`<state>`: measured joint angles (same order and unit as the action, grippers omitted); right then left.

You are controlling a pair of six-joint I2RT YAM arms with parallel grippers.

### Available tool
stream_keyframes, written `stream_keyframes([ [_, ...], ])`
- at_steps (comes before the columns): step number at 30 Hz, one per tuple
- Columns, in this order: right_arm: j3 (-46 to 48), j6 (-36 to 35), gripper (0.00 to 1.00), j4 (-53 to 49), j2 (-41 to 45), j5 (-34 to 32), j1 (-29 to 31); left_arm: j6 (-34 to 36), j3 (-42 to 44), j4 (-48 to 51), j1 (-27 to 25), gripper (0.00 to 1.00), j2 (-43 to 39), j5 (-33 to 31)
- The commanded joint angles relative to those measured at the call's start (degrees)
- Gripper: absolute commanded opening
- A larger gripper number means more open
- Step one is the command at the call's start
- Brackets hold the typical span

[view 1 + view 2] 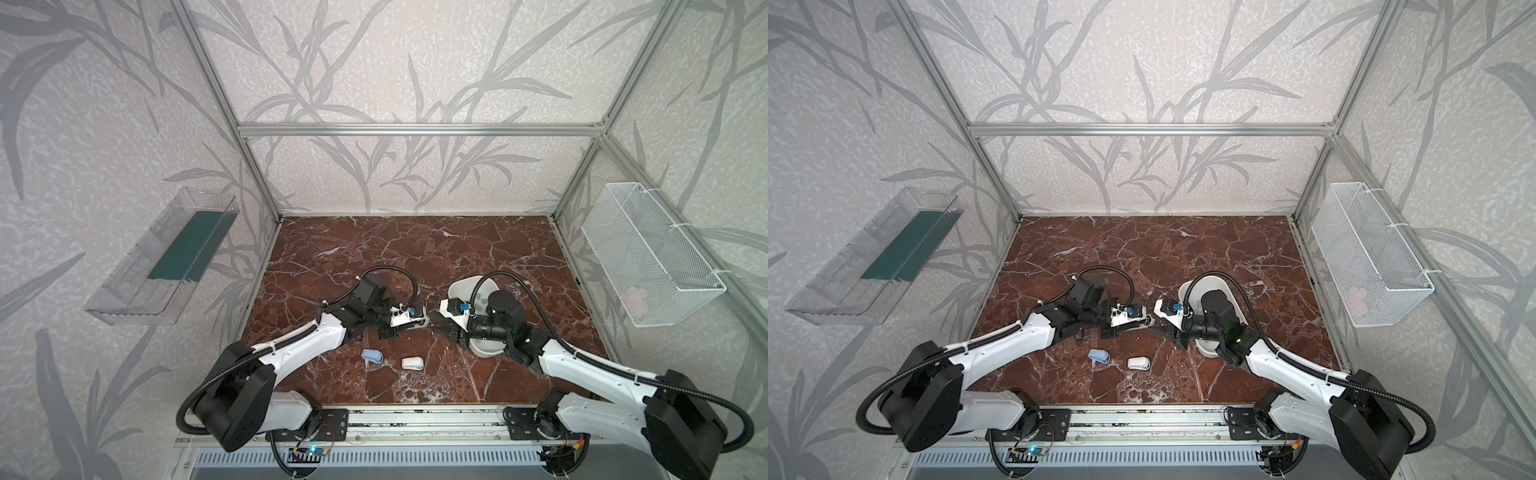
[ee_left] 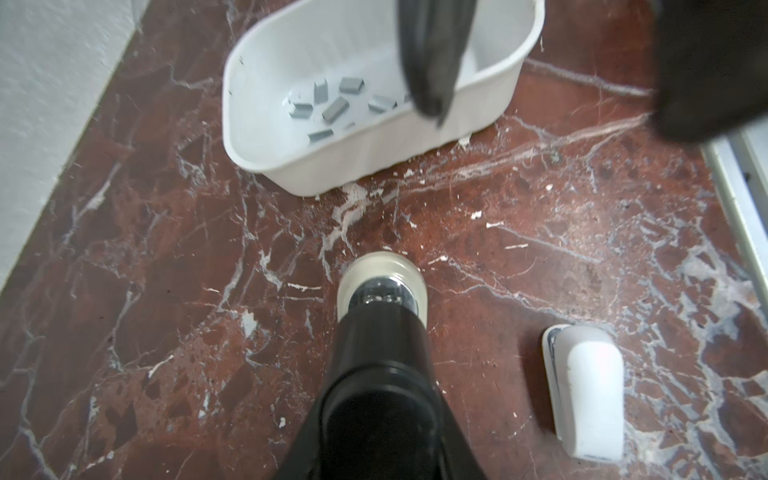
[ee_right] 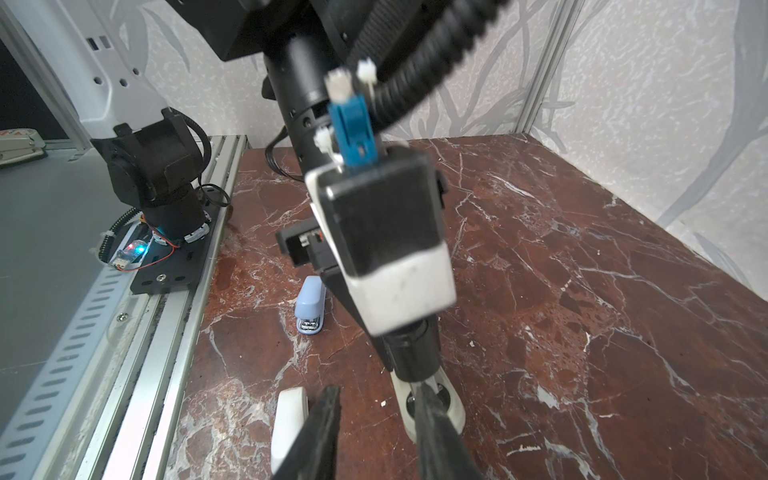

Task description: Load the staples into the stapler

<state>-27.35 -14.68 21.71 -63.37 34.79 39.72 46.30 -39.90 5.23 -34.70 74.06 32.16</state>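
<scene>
The white tub [image 2: 374, 153] stands on the marble table [image 1: 415, 257] and holds the staples [image 2: 334, 110]. Six short grey strips lie loose on its floor, counted clear of the dark finger that crosses in front of it. A clear tray [image 1: 137, 286] on the left wall carries a green liner [image 1: 187, 245]. A white mesh basket [image 1: 648, 257] on the right wall holds a pale pinkish thing [image 1: 636, 300], too blurred to name. There are three staplers. The cream stapler [image 2: 380, 270] is clamped in the left gripper [image 2: 380, 324] with its nose towards the tub. The blue stapler [image 1: 372, 356] and the white stapler [image 1: 412, 363] lie side by side nearer the front rail. The right gripper [image 3: 376, 428] hangs between the tub and the cream stapler. Its jaws are partly apart, bare marble shows between them, and nothing is in them. Only the left wrist view shows the staples plainly, since in both top views the right arm covers much of the tub. The blue stapler shows in the right wrist view and both top views, but not in the left wrist view.
</scene>
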Motion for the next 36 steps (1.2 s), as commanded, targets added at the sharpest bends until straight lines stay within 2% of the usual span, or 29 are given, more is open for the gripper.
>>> stream_keyframes([
  [1,1.0,-0.6,0.33,1.3,1.6,0.4,0.3,-0.8,0.7,-4.3,0.4,0.00,-4.3,4.5],
  [15,0.3,-0.1,0.44,3.1,0.9,3.4,0.3,-1.8,3.5,-5.1,0.3,0.00,-10.7,11.0],
  [22,-2.1,0.1,0.44,0.7,-1.2,5.5,0.7,-2.2,3.0,-6.1,0.3,0.00,-9.9,12.6],
  [36,-5.1,-0.7,0.39,0.3,-6.8,3.8,2.0,-2.6,2.5,-6.5,0.3,0.00,-9.9,15.5],
])
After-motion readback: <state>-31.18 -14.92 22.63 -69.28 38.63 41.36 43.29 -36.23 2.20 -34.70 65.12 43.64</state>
